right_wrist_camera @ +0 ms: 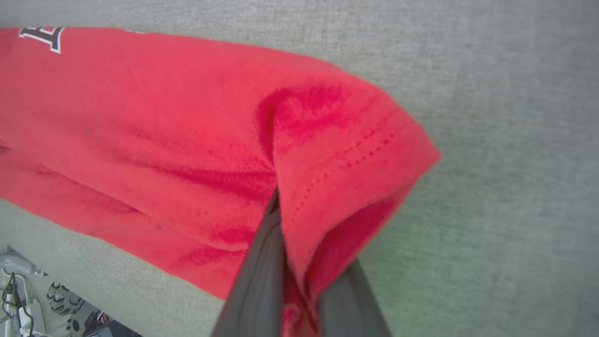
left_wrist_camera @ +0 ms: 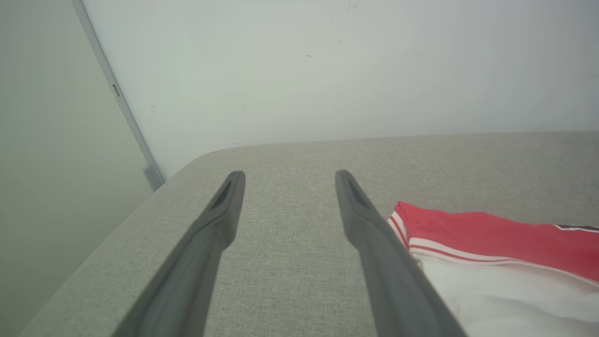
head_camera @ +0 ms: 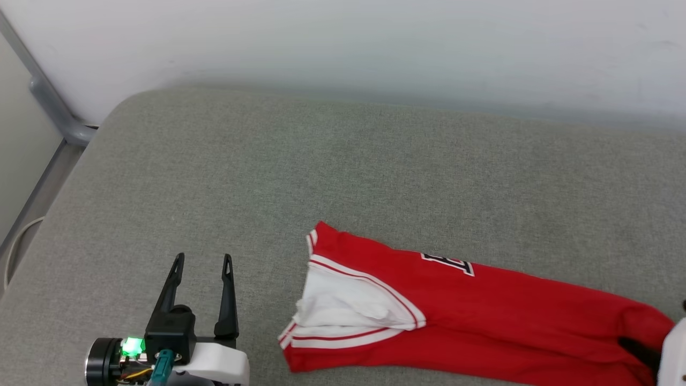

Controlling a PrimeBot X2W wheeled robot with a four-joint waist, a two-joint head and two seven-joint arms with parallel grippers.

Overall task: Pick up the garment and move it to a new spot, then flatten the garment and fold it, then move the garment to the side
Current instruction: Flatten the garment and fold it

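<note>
cut-off lettering (head_camera: 448, 264) on garment (head_camera: 509, 316), unreadable

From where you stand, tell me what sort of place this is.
Probably an indoor room set up for folding laundry: a grey fabric-covered padded surface against a plain white wall, a grey metal rail at its left corner, and a red garment lying on it.

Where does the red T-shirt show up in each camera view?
Head view: the T-shirt lies at lower right, running to the right edge.
Left wrist view: the T-shirt sits at lower right.
Right wrist view: the T-shirt spans the left and centre.
Shared landmark: its dark chest graphic.
</note>
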